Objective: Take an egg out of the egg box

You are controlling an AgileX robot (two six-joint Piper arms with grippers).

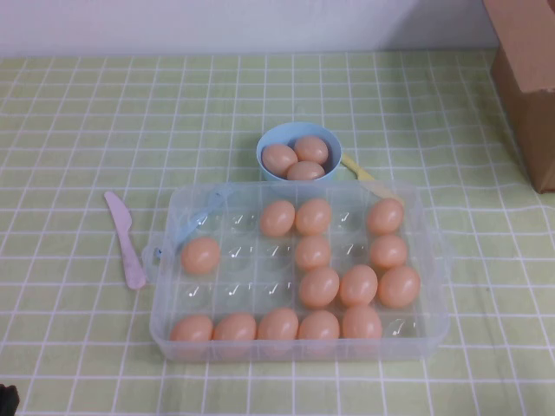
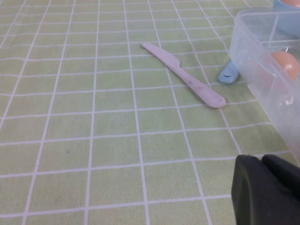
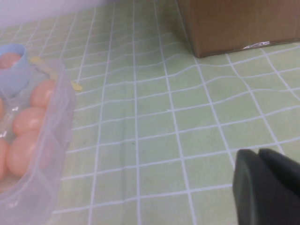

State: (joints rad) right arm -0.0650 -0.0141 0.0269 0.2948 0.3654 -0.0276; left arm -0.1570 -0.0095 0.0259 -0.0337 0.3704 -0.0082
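Observation:
The clear plastic egg box [image 1: 165, 325] lies open in the middle of the table and holds several peach-brown eggs, such as two eggs in its left column. The box's wall also shows in the left wrist view [image 2: 253, 61] and in the right wrist view [image 3: 51, 140]. My left gripper [image 2: 261, 158] is shut and empty, low over the cloth left of the box; only a dark bit of it shows in the high view [image 1: 7, 399]. My right gripper [image 3: 258, 152] is shut and empty, right of the box, out of the high view.
A light-blue bowl [image 1: 269, 143] with three eggs stands just behind the box. A pale pink plastic knife [image 1: 126, 238] lies left of the box. A brown cardboard box [image 1: 529, 78] stands at the back right. A green checked cloth covers the table.

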